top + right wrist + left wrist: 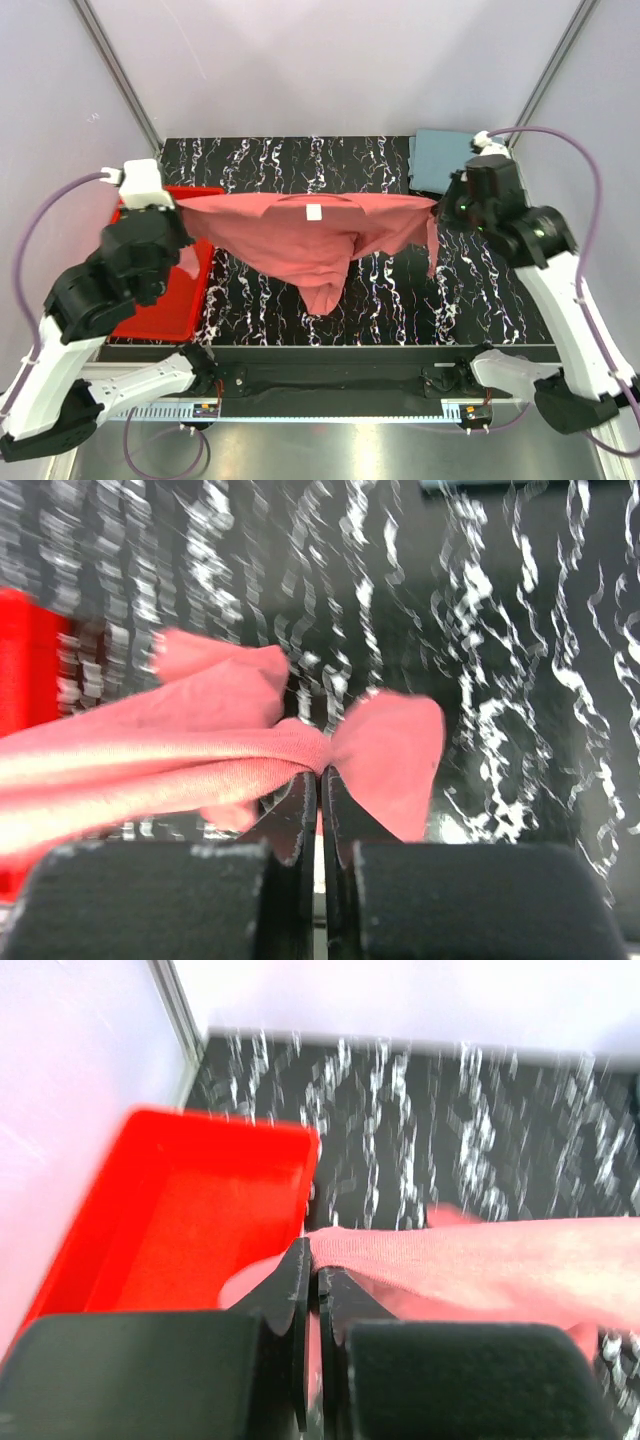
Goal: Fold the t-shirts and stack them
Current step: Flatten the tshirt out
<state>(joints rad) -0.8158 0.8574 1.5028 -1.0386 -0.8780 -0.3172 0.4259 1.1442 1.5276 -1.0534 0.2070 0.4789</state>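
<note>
- The salmon-pink t-shirt (pixel 300 235) spans the middle of the top view. It is pulled into a line from left to right, with its white neck label (pixel 313 212) at centre top and its body sagging to a point below. Holding it by both ends like this looks meant to open it out before it is laid flat to fold. Whether the low point touches the table I cannot tell.
- The left gripper (pixel 312 1258) has its jaws pinched tight on the shirt's left end, and the cloth runs off to the right of that wrist view.
- The right gripper (pixel 320 775) is likewise nipped onto the right end, with a flap of sleeve bunched just past the fingers.
- The grey-blue t-shirt (pixel 435 160) lies at the upper right of the top view, partly behind the right arm. It looks already folded, probably the base for the stack.
- The red tray (pixel 150 315) sits at the left, under the left arm.
- The black marbled table (pixel 500 290) carries everything.
</note>
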